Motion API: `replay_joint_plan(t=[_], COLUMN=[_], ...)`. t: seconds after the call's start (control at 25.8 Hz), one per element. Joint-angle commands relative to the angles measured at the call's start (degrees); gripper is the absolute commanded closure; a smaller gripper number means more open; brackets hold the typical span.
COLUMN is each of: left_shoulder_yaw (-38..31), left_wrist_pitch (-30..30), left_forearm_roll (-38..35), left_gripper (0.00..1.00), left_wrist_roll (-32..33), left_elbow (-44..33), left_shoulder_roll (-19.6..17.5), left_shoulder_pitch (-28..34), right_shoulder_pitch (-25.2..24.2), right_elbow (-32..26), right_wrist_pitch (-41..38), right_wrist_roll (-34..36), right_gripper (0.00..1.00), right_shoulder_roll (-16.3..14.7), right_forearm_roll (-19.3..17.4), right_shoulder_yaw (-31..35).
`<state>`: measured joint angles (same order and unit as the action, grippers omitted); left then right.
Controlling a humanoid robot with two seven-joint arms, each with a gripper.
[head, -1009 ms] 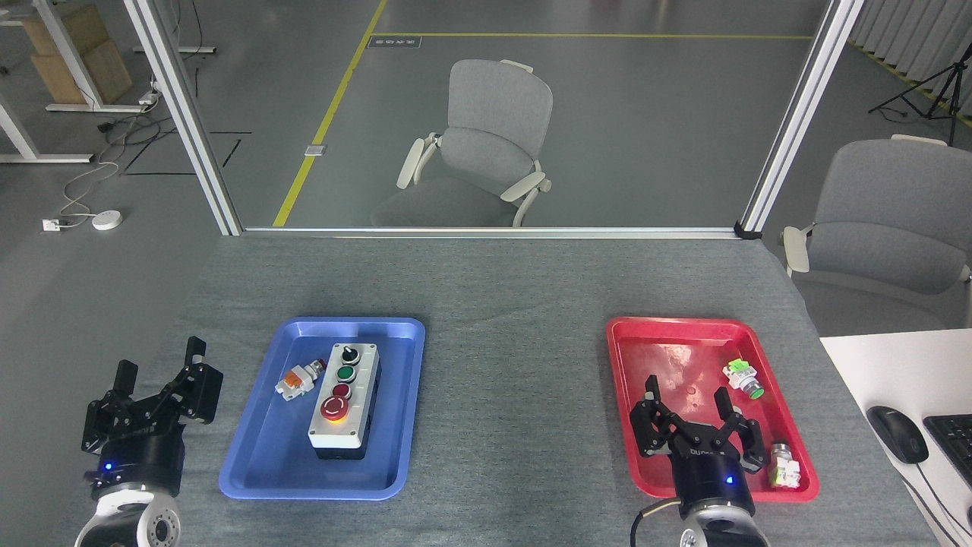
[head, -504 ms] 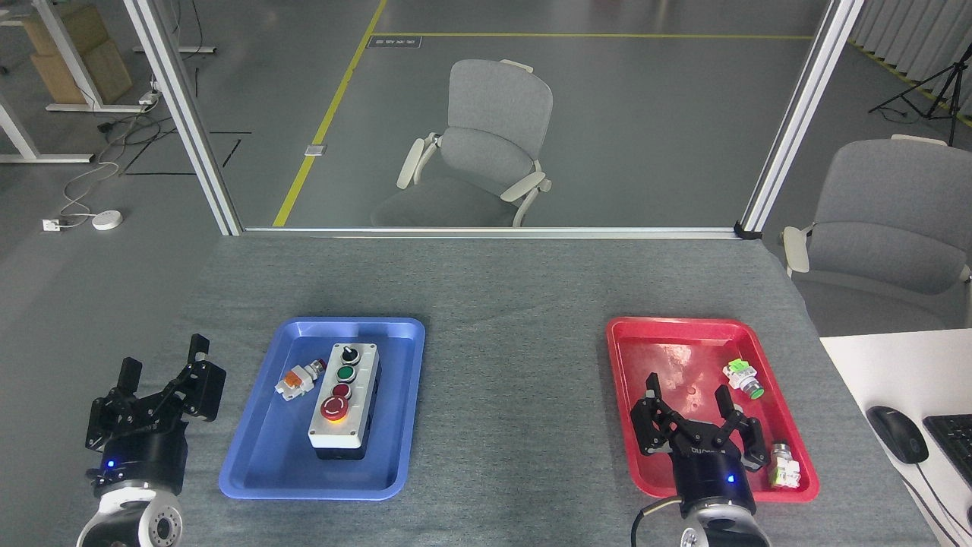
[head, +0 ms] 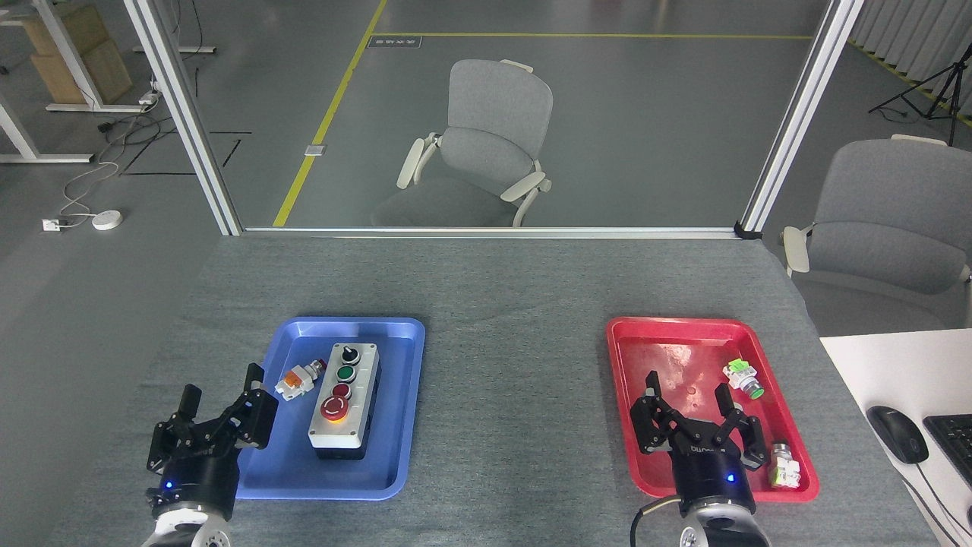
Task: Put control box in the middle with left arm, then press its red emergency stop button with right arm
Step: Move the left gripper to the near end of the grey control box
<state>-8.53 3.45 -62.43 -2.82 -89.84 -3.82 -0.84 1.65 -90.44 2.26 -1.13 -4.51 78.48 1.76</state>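
- left gripper (head: 220, 395) is seen spread open and empty over the blue tray's (head: 296, 482) near left corner.
- right gripper (head: 692, 400) is held open, empty, above the red tray's (head: 630, 357) near edge.
- control box (head: 345, 401) is laid mid-tray, red emergency stop button (head: 334, 409) at its near end.

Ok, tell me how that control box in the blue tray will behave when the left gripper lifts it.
The control box looks rigid, a hard long casing, so it should not flex. Its smooth sides may slip. Gripped off-centre, it could tilt, and it lies close beside the loose white-orange part.
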Motion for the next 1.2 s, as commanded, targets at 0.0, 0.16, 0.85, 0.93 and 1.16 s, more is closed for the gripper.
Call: replay_joint_plan(t=[0.0, 0.16, 0.85, 0.93, 1.16], left_shoulder_yaw=[4.2, 6.1, 11.1, 12.1, 12.3], left_wrist_pitch=[-0.5, -2.2, -9.7, -10.7, -11.0], left_forearm_roll=[-0.7, -7.4, -27.1, -27.2, -29.9], left_gripper=[0.01, 0.01, 0.01, 0.01, 0.01], left_wrist_roll=[-0.2, -0.2, 0.9, 1.9, 2.6], left_elbow=[-0.1, -0.4, -3.6, -2.8, 4.9], left_shoulder_roll=[0.5, 1.6, 8.7, 9.0, 9.2], left_shoulder_pitch=[4.0, 6.2, 8.1, 7.3, 2.9], right_shoulder_pitch=[0.0, 0.0, 0.0, 0.0, 0.0], right_elbow=[0.0, 0.0, 0.0, 0.0, 0.7], right_wrist_pitch=[0.0, 0.0, 0.0, 0.0, 0.2], right_wrist_roll=[0.1, 0.0, 0.0, 0.0, 0.0], right_gripper=[0.01, 0.01, 0.01, 0.01, 0.01], right_shoulder_roll=[0.1, 0.4, 0.2, 0.3, 0.3], right_forearm_roll=[0.0, 0.0, 0.0, 0.0, 0.0], right_shoulder_yaw=[0.0, 0.0, 0.0, 0.0, -0.1])
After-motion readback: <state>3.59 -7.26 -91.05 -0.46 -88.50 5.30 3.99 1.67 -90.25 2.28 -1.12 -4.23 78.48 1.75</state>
